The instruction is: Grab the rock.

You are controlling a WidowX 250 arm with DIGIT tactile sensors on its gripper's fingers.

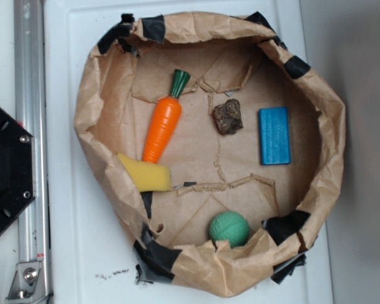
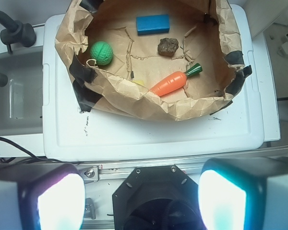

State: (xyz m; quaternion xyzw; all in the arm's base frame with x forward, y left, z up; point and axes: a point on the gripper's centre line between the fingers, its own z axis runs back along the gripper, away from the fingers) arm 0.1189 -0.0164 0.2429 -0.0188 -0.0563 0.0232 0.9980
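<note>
The rock (image 1: 228, 116) is a small dark brown jagged lump lying on the floor of a brown paper nest (image 1: 88, 114), between an orange toy carrot (image 1: 162, 126) and a blue block (image 1: 274, 135). In the wrist view the rock (image 2: 168, 46) lies far ahead, in the upper middle. My gripper (image 2: 141, 201) is open and empty, its two glowing fingers (image 2: 60, 201) wide apart at the bottom of the wrist view, high above the black robot base (image 2: 156, 199) and well short of the nest. The gripper is not visible in the exterior view.
A green textured ball (image 1: 229, 228) lies by the nest's near wall and a yellow sponge (image 1: 145, 172) at its left side. The nest sits on a white lid (image 2: 149, 134). A metal rail (image 1: 30, 145) and the black base (image 1: 6, 171) stand left of it.
</note>
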